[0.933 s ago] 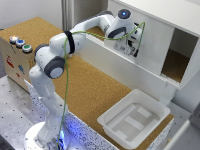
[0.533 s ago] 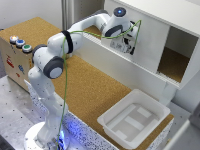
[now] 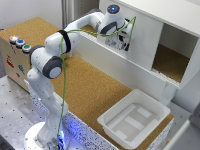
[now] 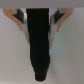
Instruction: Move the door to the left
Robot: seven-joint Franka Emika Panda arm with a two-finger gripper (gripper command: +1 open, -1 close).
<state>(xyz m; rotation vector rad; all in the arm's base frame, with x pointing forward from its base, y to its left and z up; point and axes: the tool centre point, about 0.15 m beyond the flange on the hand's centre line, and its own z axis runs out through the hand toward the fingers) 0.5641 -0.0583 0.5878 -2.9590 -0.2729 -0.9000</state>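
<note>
The door (image 3: pixel 145 37) is a flat white panel that covers the middle of the white cabinet's front (image 3: pixel 165 12), at the back in the exterior view. My gripper (image 3: pixel 123 45) is up against the door's face. In the wrist view the gripper (image 4: pixel 39 22) has its fingers (image 4: pixel 20 19) pressed on both sides of a black vertical handle (image 4: pixel 40 50) on the white door (image 4: pixel 70 60). To the right of the door, the cabinet's opening (image 3: pixel 172 57) shows its cork floor.
A white plastic tray (image 3: pixel 111 120) sits on the cork table (image 3: pixel 85 85) at the front right. A wooden box with coloured buttons (image 3: pixel 12 55) stands at the left. A low white wall (image 3: pixel 115 67) runs below the cabinet.
The gripper has moved a little toward the exterior view's left along the cabinet front, and the door with it. The dark opening on the right has grown wider.
</note>
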